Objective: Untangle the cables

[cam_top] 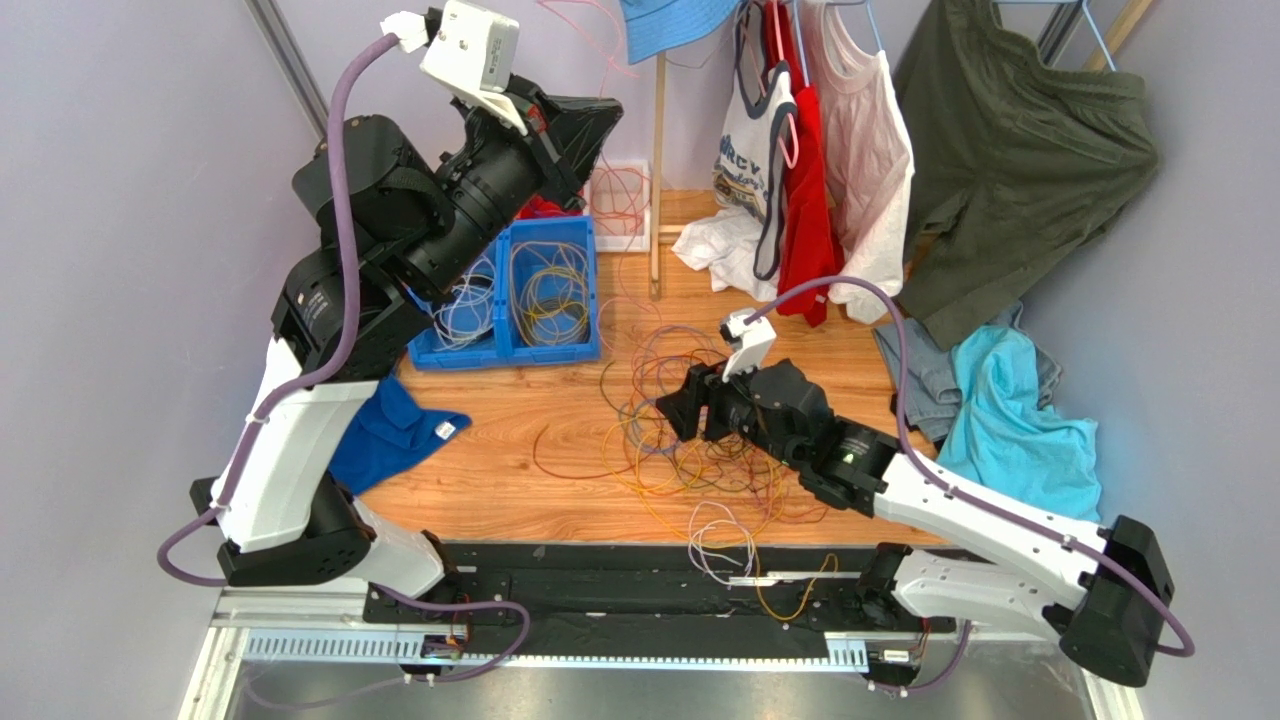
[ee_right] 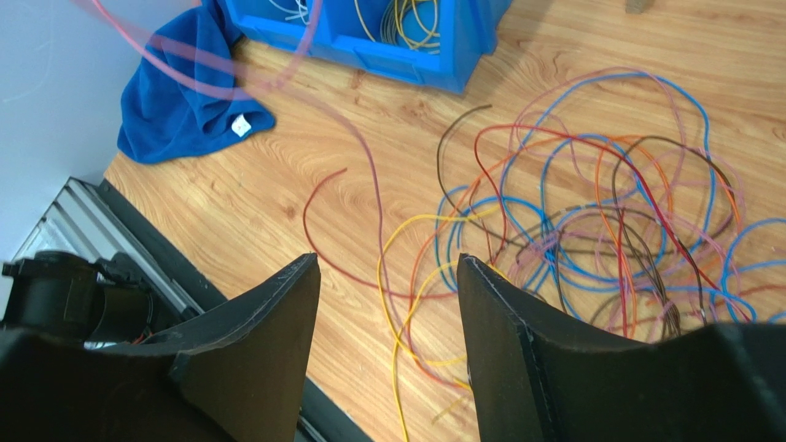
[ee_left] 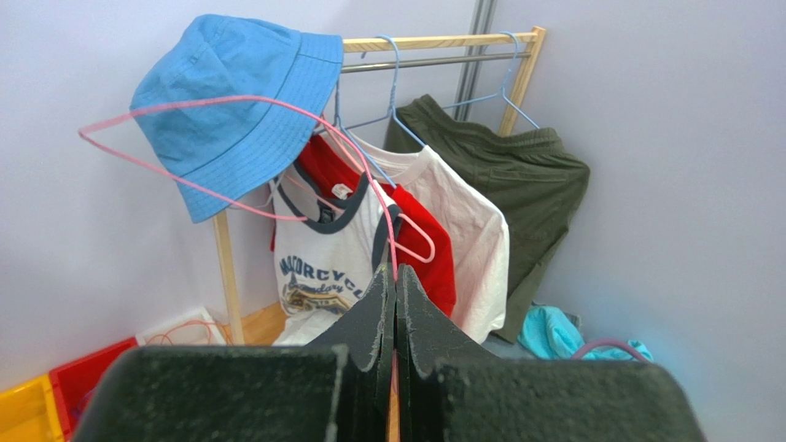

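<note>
The left hand (ee_left: 395,273) is raised high and clamped fully closed on 1 pink cable (ee_left: 184,114), which rises out from between its fingers. The right hand (ee_right: 387,262) hovers with its jaws apart and nothing between them, well above the tangled cables (cam_top: 661,450) lying on the wooden surface (cam_top: 526,405). More strands lie coiled in the blue bin (cam_top: 511,354).
</note>
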You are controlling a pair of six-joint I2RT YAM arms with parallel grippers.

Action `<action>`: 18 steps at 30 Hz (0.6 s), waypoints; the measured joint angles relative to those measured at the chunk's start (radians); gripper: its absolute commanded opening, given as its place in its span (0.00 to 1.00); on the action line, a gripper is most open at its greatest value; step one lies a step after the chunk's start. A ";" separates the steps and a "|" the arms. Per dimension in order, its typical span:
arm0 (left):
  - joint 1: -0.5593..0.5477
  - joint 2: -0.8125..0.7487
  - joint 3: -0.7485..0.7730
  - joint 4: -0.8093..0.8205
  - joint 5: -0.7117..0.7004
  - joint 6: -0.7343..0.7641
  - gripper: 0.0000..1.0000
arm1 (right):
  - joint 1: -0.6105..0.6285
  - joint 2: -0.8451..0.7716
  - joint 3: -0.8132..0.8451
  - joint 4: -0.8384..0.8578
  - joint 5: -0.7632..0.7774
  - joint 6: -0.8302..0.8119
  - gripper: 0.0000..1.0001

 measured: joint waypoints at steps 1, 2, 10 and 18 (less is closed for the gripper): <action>0.000 0.000 0.000 -0.002 0.004 -0.002 0.00 | 0.000 0.019 0.006 0.016 0.003 0.000 0.61; 0.000 -0.001 0.000 -0.003 0.007 -0.003 0.00 | 0.000 0.040 0.015 0.035 0.005 0.000 0.60; 0.000 -0.034 -0.019 -0.003 0.026 -0.014 0.00 | 0.000 0.170 0.069 0.153 0.022 0.009 0.15; 0.000 -0.125 -0.142 -0.010 -0.056 0.002 0.00 | 0.002 0.105 0.085 0.022 0.103 0.030 0.00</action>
